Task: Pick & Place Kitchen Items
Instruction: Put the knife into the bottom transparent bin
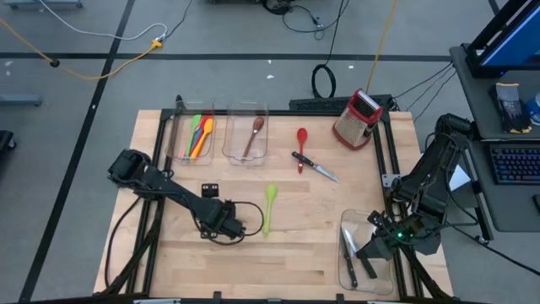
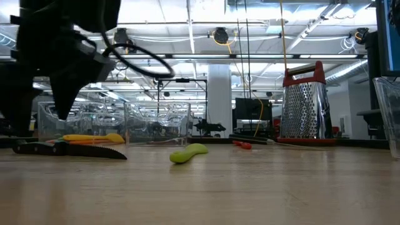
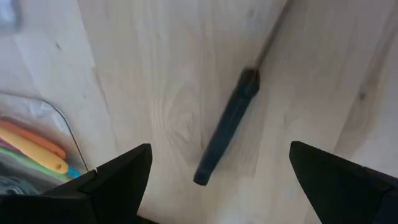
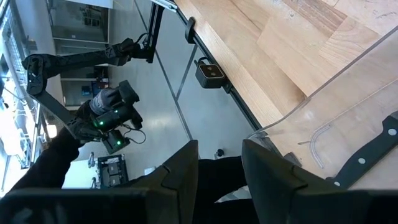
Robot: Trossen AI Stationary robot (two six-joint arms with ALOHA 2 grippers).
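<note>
High view: the left end effector is held low beside the green spoon. The right end effector waits, narrowly parted and empty, over a clear bin.

Low view: a black-handled knife lies flat on the worktop.

Left wrist view: the knife handle is framed by spread fingers. It is best squared across and centred on before closing.

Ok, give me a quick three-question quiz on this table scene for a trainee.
1. True or false: the wooden spoon lies inside a clear bin.
2. Of these, which lies loose on the table nearest the left hand? A) the red spoon B) the green spoon C) the box grater
3. Fill in: the right hand is over the corner bin, which holds black-handled ____.

Key: 1 true. 2 B. 3 knives.
</note>
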